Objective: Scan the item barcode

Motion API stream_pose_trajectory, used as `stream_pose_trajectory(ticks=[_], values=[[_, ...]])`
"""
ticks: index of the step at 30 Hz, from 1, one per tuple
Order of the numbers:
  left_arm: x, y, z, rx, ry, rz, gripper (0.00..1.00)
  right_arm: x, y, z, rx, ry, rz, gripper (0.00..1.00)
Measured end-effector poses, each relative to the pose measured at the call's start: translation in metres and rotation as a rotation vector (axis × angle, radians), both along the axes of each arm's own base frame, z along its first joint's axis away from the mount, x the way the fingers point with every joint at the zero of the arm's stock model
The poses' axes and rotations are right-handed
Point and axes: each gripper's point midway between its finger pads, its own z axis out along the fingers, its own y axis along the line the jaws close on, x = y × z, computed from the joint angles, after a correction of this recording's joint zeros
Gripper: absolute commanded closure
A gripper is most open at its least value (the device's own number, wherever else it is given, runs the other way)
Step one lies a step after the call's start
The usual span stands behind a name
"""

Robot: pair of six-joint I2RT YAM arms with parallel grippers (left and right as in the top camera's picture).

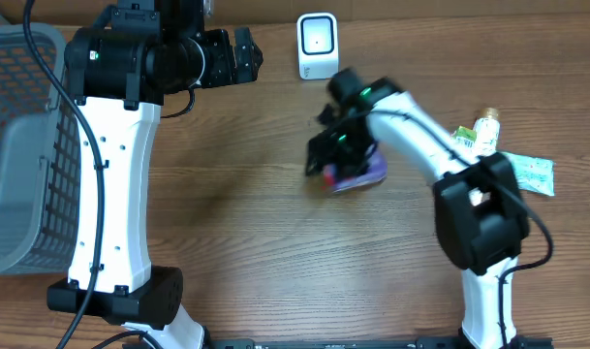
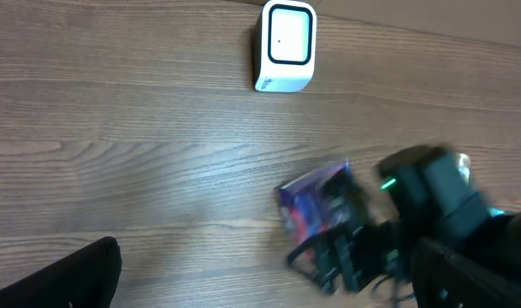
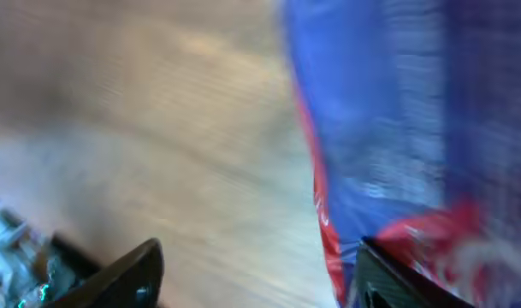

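Starting closest in, at 5 o'clock: the right arm's white-and-black column rises from the near edge of the brown wooden table (image 1: 236,213) and reaches in toward the middle. The right gripper (image 1: 326,160) hangs over the near-left edge of the task's item, a flat blue-and-purple plastic packet with red print (image 1: 365,172). The packet lies on the wood just to the 3 o'clock side of centre. From the wrist the picture is badly smeared, but the two dark fingers (image 3: 127,278) stand spread apart. Bare wood shows between the left-hand one and the packet's edge, so this gripper reads as released, not clamped on anything.

Swing out to 3 o'clock. A crinkled green-and-white sachet (image 1: 532,175) lies beside the right arm's elbow. A small pale bottle with a green label (image 1: 485,128) sits just beyond it.

Over at 9 o'clock sits the one container on the table, a grey plastic lattice basket (image 1: 14,58). The left arm stands just beside it. The part of its inside that shows is only grey mesh wall and floor.

Further out, at 11 o'clock, the left gripper (image 1: 248,53) hovers spread wide, holding nothing.

Right at the far edge, 12 o'clock, stands the white box-shaped barcode scanner with its dark-framed window (image 1: 317,45), well apart from the packet.
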Motion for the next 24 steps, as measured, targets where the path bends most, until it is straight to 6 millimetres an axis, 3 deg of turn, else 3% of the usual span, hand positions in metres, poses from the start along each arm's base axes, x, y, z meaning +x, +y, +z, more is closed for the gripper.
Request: stream_pose_trajectory(ticks=[4, 9, 14, 17, 20, 22, 24], values=[[0.000, 0.000, 0.000, 0.000, 0.000, 0.000, 0.00, 0.027, -0.043, 0.011, -0.130, -0.081, -0.030, 0.22], [0.000, 0.000, 0.000, 0.000, 0.000, 0.000, 0.00, 0.044, -0.068, 0.026, -0.261, -0.173, -0.109, 0.21], [0.000, 0.000, 0.000, 0.000, 0.000, 0.000, 0.00, 0.054, -0.101, 0.070, -0.340, -0.261, -0.333, 0.21], [0.000, 0.000, 0.000, 0.000, 0.000, 0.000, 0.00, 0.056, -0.124, 0.110, -0.305, -0.337, -0.465, 0.21], [0.000, 0.000, 0.000, 0.000, 0.001, 0.000, 0.00, 0.052, -0.146, 0.138, -0.232, -0.400, -0.572, 0.22], [0.000, 0.000, 0.000, 0.000, 0.000, 0.000, 0.00, 0.042, -0.160, 0.137, -0.174, -0.404, -0.635, 0.22], [0.000, 0.000, 0.000, 0.000, 0.000, 0.000, 0.00, 0.040, -0.164, 0.124, -0.097, -0.399, -0.681, 0.23]])
